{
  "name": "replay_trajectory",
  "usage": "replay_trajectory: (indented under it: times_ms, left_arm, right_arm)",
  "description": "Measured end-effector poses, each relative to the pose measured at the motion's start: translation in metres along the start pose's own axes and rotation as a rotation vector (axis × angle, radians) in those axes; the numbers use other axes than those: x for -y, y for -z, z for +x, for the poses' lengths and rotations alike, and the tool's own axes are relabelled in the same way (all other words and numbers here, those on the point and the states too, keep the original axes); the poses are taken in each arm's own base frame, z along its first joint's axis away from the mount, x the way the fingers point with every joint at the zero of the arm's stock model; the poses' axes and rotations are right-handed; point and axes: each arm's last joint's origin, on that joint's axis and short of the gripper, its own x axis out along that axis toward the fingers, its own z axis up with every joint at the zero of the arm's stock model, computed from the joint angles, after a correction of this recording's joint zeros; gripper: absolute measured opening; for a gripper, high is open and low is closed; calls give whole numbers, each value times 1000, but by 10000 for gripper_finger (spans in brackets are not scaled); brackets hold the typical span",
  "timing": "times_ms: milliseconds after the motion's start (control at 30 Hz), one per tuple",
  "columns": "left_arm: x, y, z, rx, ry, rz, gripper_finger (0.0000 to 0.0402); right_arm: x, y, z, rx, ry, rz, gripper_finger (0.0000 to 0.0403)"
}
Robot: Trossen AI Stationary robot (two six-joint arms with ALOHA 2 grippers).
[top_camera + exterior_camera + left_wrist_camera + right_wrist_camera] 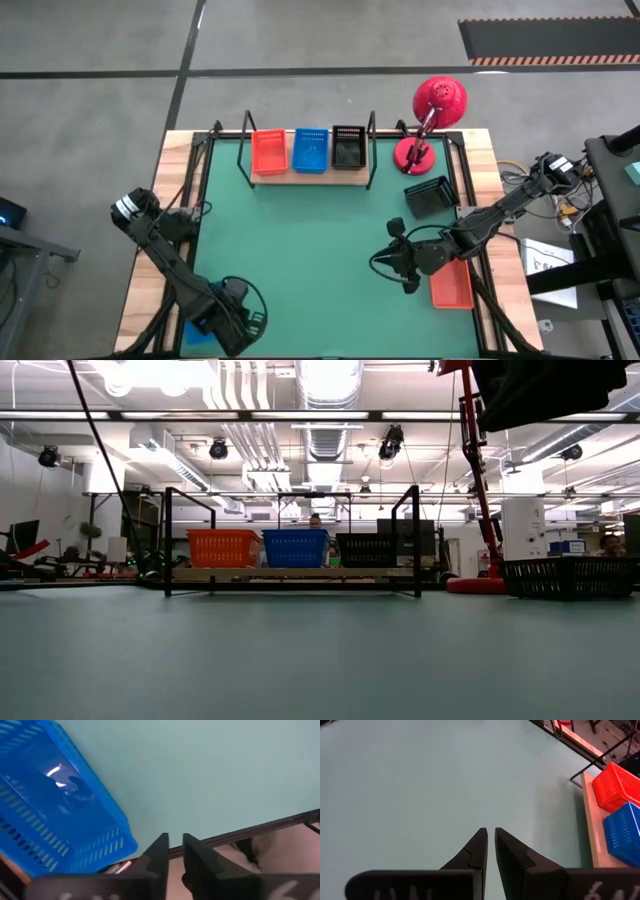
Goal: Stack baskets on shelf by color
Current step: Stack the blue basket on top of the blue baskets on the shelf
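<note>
Your light wooden shelf (308, 176) holds orange, blue and black mesh baskets (308, 150) in three spots, well ahead of both tools. Loose baskets remain: a blue mesh basket (55, 810) beside the narrow, empty left tool (175, 851); black and orange ones near the nearly closed, empty right tool (489, 842).

Lighting: bright, even, overhead.
Ceiling lights (330, 375) blow out to white glare in the low view. The mat (320, 250) is evenly lit, with soft shadows only. A white glint sits on the blue basket (55, 815) in the left wrist view, which is soft and blurred close up; fingers (160, 857) there lack sharp edges.
</note>
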Motion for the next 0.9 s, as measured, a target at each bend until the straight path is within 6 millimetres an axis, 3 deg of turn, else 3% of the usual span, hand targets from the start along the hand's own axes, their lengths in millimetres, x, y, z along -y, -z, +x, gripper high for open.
replay_trajectory:
  times_ms: [400,633,900]
  left_arm:
    - [-12,-6,22,5,-76,-122,190]
    - [-33,-17,46,14,-224,-120,202]
    - [-42,-21,54,24,-259,-101,202]
  right_arm:
    - [-1,4,1,-11,-4,-40,27]
    - [-1,4,1,-10,-2,-47,27]
    - [0,3,1,-7,1,-5,27]
